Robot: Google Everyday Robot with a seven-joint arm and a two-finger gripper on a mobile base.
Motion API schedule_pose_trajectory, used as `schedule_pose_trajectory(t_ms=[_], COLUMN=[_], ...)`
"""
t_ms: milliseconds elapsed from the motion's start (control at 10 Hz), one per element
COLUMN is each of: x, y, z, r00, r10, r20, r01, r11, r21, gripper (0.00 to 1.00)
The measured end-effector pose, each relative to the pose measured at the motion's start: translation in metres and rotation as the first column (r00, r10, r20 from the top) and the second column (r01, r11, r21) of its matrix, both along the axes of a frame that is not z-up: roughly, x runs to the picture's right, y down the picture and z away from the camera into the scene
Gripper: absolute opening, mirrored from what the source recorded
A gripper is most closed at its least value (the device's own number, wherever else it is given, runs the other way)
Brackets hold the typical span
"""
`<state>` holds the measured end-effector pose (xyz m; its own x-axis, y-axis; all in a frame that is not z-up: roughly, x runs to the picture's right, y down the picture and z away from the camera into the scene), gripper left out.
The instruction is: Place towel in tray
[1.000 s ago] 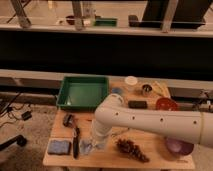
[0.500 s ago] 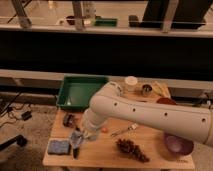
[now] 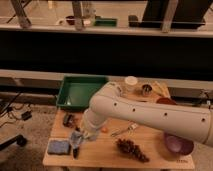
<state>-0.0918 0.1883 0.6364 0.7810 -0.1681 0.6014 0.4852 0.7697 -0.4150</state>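
At the front left of the wooden table (image 3: 102,151), the gripper (image 3: 76,148) points downward just right of the blue sponge (image 3: 58,146), its jaws closed on the bunched grey-blue towel (image 3: 75,137). Compared with a second ago, the white arm (image 3: 142,114) has risen and swung back, now covering the near right corner of the green tray (image 3: 77,92). The towel remains outside the tray, in front of it.
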Motion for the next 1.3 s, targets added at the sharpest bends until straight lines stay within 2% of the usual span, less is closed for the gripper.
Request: schedule_pose_trajectory(t_ms=[300, 400, 600, 800, 1000, 1300], x=[-0.001, 0.000, 0.007, 0.011, 0.016, 0.020], y=[0.000, -0.004, -0.021, -0.047, -0.063, -0.084], z=[0.001, 0.001, 0.015, 0.042, 0.061, 0.084], r00=[1.000, 1.000, 0.998, 0.995, 0.992, 0.990], r10=[0.001, 0.016, 0.050, 0.082, 0.108, 0.123], r20=[-0.001, -0.014, -0.038, -0.049, -0.057, -0.062], r01=[-0.001, -0.016, -0.048, -0.080, -0.104, -0.117], r11=[1.0000, 0.9998, 0.9980, 0.9951, 0.9922, 0.9895], r21=[0.003, 0.015, 0.040, 0.058, 0.068, 0.084], gripper=[0.17, 0.17, 0.17, 0.17, 0.17, 0.17])
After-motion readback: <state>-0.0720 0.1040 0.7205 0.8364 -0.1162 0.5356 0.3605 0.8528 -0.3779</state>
